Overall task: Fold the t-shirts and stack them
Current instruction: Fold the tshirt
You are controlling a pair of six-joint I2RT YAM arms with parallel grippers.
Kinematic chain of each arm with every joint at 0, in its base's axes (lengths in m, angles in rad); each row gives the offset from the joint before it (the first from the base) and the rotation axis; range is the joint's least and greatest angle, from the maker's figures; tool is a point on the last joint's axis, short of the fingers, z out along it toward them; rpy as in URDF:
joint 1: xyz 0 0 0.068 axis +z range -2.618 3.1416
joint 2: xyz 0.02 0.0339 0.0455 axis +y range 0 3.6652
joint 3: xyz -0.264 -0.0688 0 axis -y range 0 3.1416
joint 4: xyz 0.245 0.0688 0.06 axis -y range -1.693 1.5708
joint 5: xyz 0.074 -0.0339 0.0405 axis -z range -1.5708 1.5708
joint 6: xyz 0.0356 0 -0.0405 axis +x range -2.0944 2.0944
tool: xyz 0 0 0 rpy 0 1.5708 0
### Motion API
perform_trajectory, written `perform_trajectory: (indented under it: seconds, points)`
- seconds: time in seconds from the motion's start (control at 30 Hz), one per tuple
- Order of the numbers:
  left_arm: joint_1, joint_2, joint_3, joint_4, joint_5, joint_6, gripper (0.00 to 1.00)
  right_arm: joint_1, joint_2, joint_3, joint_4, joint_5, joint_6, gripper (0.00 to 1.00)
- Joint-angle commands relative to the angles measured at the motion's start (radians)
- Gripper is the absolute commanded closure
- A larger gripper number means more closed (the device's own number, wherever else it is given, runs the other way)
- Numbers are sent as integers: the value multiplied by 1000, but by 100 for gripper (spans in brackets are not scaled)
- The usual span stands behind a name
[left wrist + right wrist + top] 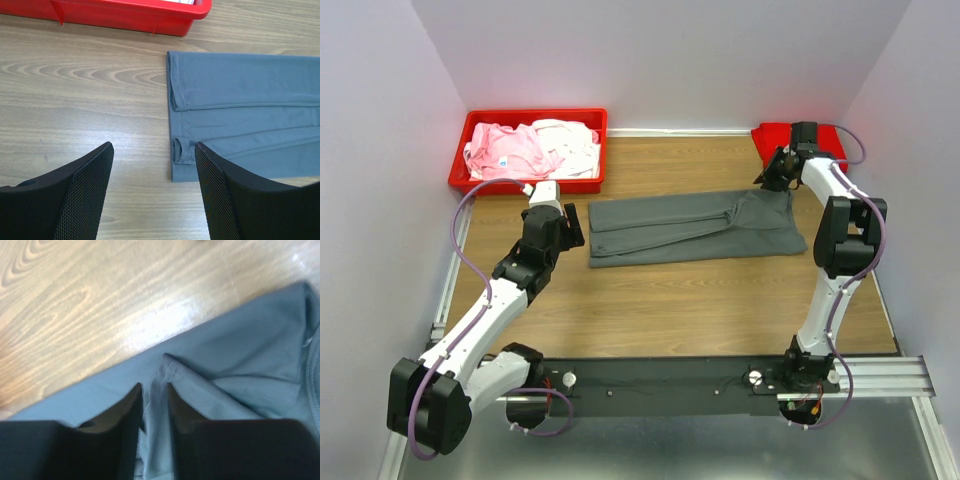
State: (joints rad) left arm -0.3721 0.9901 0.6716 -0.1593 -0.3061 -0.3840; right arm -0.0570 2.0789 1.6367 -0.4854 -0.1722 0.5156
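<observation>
A: Position: dark grey t-shirt (690, 228) centred on the wooden table (670, 300), folded lengthwise into 1 long strip.
B: Jaws: left gripper (154, 150) wide open, empty, just beside the strip's left end. The right gripper (154, 390) is nearly closed, empty, just above the cloth at the right end.
A: Handling?
B: Light, limp, likely to sag. Take the end corners.

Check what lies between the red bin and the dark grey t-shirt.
Nothing: only a bare strip of wood table separates the red bin from the dark grey t-shirt. The left wrist view shows it plainly.
</observation>
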Motion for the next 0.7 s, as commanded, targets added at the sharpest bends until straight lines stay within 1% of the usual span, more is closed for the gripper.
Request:
perform_trajectory:
  seconds: [0.0, 0.03, 0.1, 0.13, 0.2, 0.27, 0.47, 0.6, 0.67]
  points:
    - [6, 2, 6, 6, -21, 11, 26, 20, -8, 28, 18, 86, -26, 61]
    - [6, 2, 5, 7, -19, 11, 26, 26, -28, 20, 16, 103, -46, 58]
    - [6, 2, 8, 7, -16, 11, 26, 46, -83, -6, 18, 109, -66, 57]
    - [6, 1, 8, 6, -16, 11, 26, 55, -100, -41, 18, 99, -89, 56]
    - [7, -1, 6, 7, -11, 11, 26, 83, -132, -70, 19, 67, -120, 50]
    - [6, -2, 8, 7, -7, 10, 26, 101, -158, -109, 18, 4, -141, 47]
    - [6, -1, 5, 10, 5, 13, 27, 124, -163, -190, 19, -45, -108, 49]
    - [6, -1, 3, 10, 10, 14, 27, 146, -186, -248, 19, -20, -75, 53]
    - [7, 5, 3, 17, 34, 19, 27, 170, -201, -267, 19, -27, -78, 53]
